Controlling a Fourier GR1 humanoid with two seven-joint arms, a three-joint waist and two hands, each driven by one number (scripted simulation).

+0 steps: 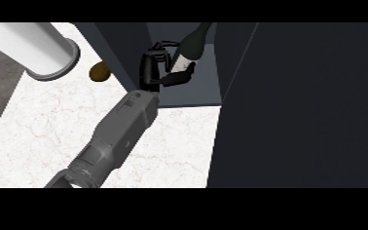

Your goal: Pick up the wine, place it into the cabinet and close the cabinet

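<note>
The left robot hand (152, 67) is clamping the dark, white-labelled glass wine bottle (194, 41), its neck slanting up-right beyond the hand.

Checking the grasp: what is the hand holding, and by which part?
The left hand grips the wine bottle round its white-labelled lower body, neck pointing away.
</note>
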